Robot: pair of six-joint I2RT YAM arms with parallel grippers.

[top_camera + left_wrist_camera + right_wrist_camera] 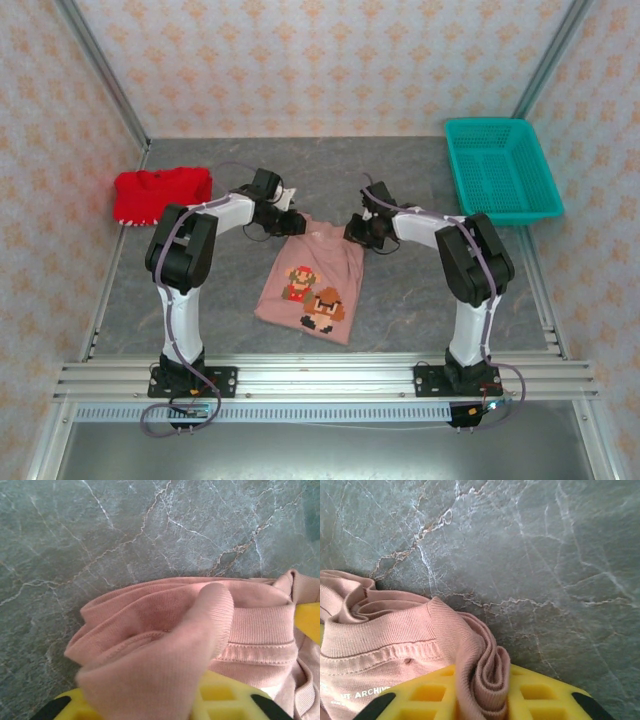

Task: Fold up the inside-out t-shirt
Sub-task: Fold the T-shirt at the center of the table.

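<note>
I'm looking down from the top camera at the pink t-shirt (312,285), which is lying in the middle of the table (420,300). Its hem is pointing toward the near edge and its collar end toward the far edge. Two pixel-style figures are showing on its upper face.

The left gripper (290,222) is pinching the collar end at its left corner, and the right gripper (355,230) is pinching the right corner. The two are sitting close together, so the fabric between them is bunching.

In the left wrist view, ribbed pink cloth is draping over the yellow fingers (220,700) and hiding the gap, and they are still closing on it. In the right wrist view, a folded wad of cloth is squeezing up between the yellow fingers (430,692), which are still closing on the shirt.

A red garment (160,195) is lying near the far-left corner. A teal basket (500,170) is sitting at the far-right corner, well apart from the shirt.
</note>
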